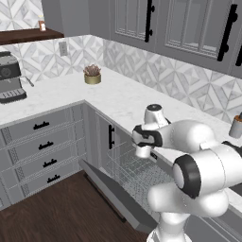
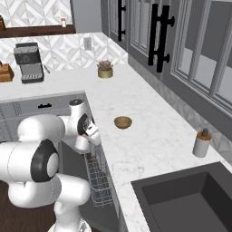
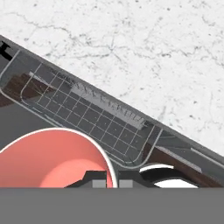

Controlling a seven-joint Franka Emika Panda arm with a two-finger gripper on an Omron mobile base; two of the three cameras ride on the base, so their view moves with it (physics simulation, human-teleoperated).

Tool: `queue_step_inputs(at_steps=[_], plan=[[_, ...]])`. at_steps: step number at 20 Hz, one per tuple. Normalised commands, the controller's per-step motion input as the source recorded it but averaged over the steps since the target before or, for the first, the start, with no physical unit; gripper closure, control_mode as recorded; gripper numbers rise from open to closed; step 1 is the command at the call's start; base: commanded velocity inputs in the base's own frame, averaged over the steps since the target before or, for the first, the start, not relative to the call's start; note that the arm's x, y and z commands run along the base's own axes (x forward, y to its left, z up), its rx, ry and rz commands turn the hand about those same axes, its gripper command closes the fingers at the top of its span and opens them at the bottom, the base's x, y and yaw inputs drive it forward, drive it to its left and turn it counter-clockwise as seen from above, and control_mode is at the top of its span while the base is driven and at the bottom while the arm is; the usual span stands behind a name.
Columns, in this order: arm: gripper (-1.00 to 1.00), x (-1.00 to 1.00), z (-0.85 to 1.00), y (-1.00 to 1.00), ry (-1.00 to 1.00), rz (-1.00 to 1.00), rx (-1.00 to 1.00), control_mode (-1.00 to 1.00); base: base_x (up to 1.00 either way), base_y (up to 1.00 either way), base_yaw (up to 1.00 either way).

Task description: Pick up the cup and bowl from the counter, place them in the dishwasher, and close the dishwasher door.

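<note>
Right base view gives the best overall look: the tabletop [image 2: 149, 136] is a big marble L, and the dishwasher [image 1: 137, 177] sits under it with its door [image 1: 111, 194] tilted partly open, so the wire rack is free to load from above. That's why the arm is folded in tight, elbow back and wrist bent down over the rack rather than reaching across the marble. The bowl [image 2: 123, 122] sits by itself on the tabletop, well apart from the claw, so I'd guess it goes second. The claw [image 3: 112, 180] is pinched on the rim of the cup [image 3: 57, 159], and the hand view shows the cup's salmon inside hanging right over the rack grid.
</note>
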Motion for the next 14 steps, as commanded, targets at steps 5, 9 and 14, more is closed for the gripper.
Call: queue_step_inputs(at_steps=[5, 9, 14], plan=[[1.0, 0.0, -0.01, 0.27, 0.02, -0.22, 0.0, -1.0, 0.0, 0.0, 0.0], [1.0, 0.0, -0.1, 0.22, 0.06, -0.27, 0.0, -1.0, 0.0, 0.0, 0.0], [1.0, 0.13, -0.19, 0.2, 0.09, -0.2, -0.03, -1.0, 0.0, 0.0, 0.0]])
